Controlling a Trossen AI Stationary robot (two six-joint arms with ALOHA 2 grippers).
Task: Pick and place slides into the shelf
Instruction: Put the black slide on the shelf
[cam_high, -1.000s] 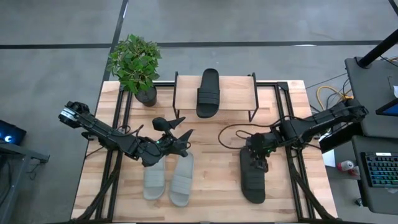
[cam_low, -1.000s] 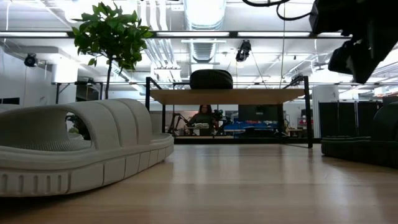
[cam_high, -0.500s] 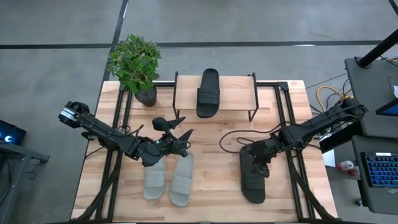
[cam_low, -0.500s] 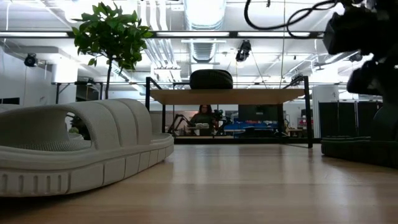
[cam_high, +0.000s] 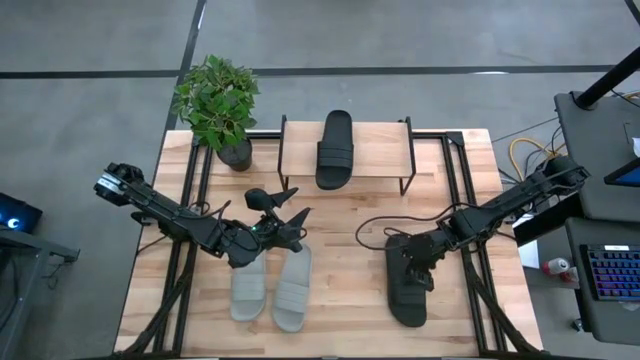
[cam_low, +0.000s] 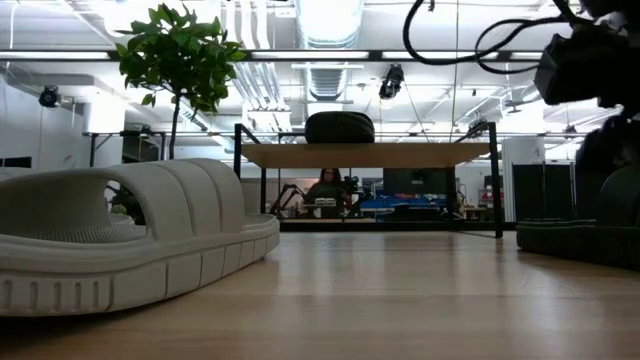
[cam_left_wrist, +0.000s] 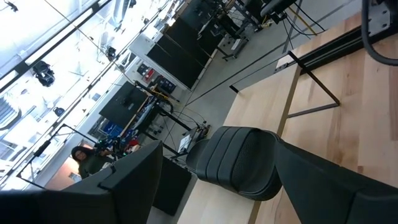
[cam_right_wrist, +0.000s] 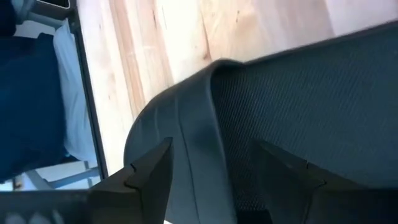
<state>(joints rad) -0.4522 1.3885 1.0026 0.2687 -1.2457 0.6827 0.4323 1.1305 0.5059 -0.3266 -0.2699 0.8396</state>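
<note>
The right hand (cam_high: 413, 268) hangs low over the black slide (cam_high: 405, 288) lying on the tabletop (cam_high: 340, 295) in front of the shelf (cam_high: 385, 144), its fingers parted astride the strap, not clamped. A second black slide (cam_high: 334, 148) sits on the shelf. The left hand (cam_high: 285, 215), spread wide and empty, hovers above the grey pair (cam_high: 272, 288) nearer the shelf's front edge.

Shelf (cam_high: 380, 143) holds one black slide (cam_high: 335, 149) at centre, bare plank either side; potted plant (cam_high: 218, 103) crowds its left end.
</note>
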